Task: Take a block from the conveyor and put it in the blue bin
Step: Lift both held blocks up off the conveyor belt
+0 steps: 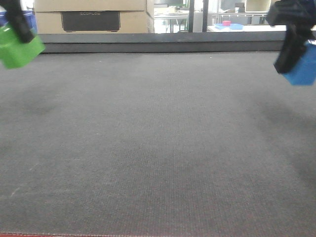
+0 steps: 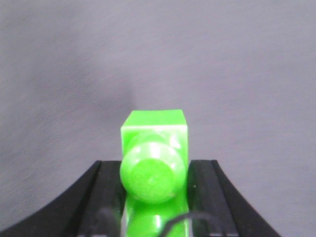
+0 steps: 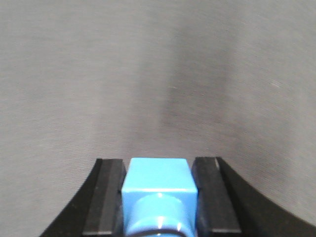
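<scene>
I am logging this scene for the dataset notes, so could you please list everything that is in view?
conveyor: one, dark grey, fills the front view.
rail: one, dark, along the conveyor's far edge.
green block: one, green, held above the belt, upper left.
blue block: one, blue, held above the belt, upper right.
cardboard box: at least one, tan, beyond the rail, upper left.
pink thing: one, pink, on a far table; too small to name.
left gripper: one, black, shut on green block.
right gripper: one, black, shut on blue block.
</scene>
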Action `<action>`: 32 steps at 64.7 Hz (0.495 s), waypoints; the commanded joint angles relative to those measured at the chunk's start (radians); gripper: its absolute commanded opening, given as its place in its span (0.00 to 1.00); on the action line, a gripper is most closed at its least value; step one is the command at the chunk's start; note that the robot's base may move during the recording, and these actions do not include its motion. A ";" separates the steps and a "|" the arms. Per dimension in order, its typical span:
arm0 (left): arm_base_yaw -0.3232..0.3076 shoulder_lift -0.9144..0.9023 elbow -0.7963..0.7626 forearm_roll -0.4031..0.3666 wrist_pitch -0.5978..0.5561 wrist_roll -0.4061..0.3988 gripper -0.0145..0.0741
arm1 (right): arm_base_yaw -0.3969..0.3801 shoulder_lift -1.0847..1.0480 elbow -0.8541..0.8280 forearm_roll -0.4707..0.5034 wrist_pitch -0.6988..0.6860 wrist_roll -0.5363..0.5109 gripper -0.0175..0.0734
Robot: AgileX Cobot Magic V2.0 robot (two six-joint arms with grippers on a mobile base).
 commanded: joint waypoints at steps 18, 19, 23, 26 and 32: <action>-0.187 -0.204 -0.004 0.005 -0.154 -0.066 0.04 | 0.043 -0.230 0.000 -0.005 -0.109 -0.019 0.03; -0.190 -0.219 -0.004 0.005 -0.161 -0.068 0.04 | 0.043 -0.246 0.000 -0.005 -0.111 -0.019 0.03; -0.189 -0.261 -0.004 0.005 -0.181 -0.068 0.04 | 0.043 -0.286 -0.004 -0.005 -0.118 -0.028 0.03; -0.189 -0.296 -0.004 0.007 -0.188 -0.068 0.04 | 0.043 -0.320 -0.011 -0.005 -0.119 -0.040 0.03; -0.189 -0.364 -0.004 0.031 -0.188 -0.068 0.04 | 0.043 -0.385 -0.021 -0.005 -0.122 -0.060 0.03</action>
